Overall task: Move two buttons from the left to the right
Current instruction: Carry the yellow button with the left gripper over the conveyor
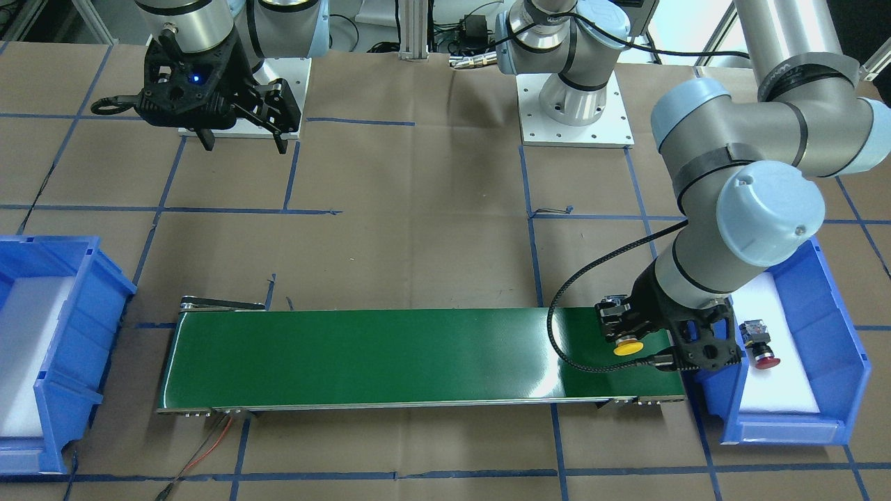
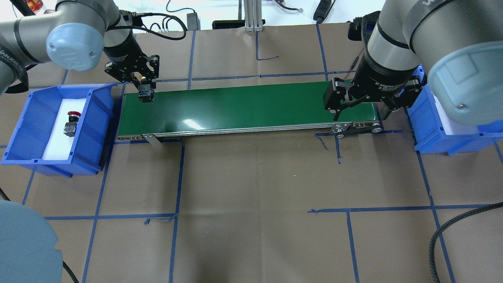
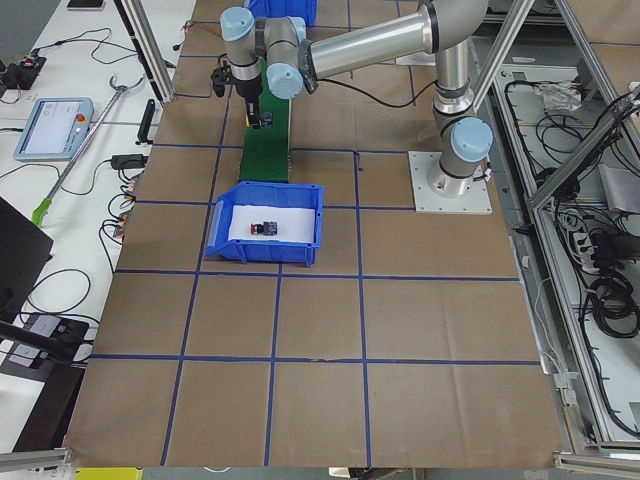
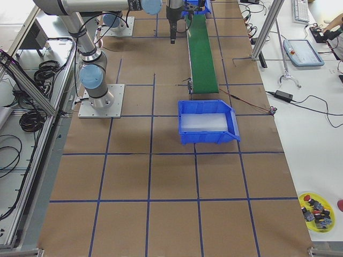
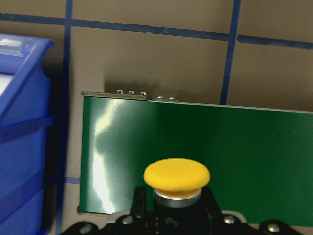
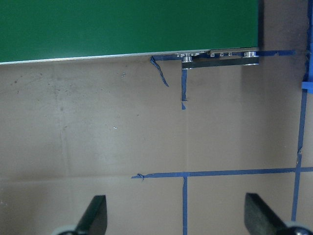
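Your table [image 1: 431,229] is covered in brown paper, marked into squares with blue tape. A long green conveyor [image 1: 390,355] lies along it. A blue bin [image 1: 828,313] sits just off the conveyor's end on the robot's left, and a second blue bin [image 1: 76,334] sits near the other end. Thin wires [image 1: 209,445] trail over the paper from that far end. Behind the conveyor, two white base plates [image 1: 605,129] [image 1: 301,69] are set well apart.
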{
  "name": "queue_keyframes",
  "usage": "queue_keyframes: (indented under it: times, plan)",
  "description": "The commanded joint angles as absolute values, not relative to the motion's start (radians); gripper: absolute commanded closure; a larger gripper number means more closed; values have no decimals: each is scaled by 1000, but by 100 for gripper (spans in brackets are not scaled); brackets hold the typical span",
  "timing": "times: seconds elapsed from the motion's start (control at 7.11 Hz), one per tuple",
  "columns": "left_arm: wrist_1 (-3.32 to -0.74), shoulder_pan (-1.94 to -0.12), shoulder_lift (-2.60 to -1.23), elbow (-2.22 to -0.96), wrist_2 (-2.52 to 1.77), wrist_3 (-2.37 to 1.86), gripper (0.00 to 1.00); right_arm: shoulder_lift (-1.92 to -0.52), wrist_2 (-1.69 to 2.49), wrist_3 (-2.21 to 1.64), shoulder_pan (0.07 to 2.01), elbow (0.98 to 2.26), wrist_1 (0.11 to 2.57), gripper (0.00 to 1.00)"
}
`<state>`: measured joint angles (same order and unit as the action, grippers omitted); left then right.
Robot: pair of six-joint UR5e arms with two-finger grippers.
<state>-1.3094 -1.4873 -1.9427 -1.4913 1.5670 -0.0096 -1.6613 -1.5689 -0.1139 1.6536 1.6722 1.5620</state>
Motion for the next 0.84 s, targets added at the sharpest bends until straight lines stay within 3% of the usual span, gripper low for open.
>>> queue_keyframes:
  times: [0.0,0.7]
  plan:
    - [-1274,-1487,-1933,-1552,1568,73,99,-1661,-1568,-114,1654,1672,1563,0]
    - [-1022,-1485,-2003,-1674,1569,120,96,-1661,-1568,-114,1654,1674,1563,0]
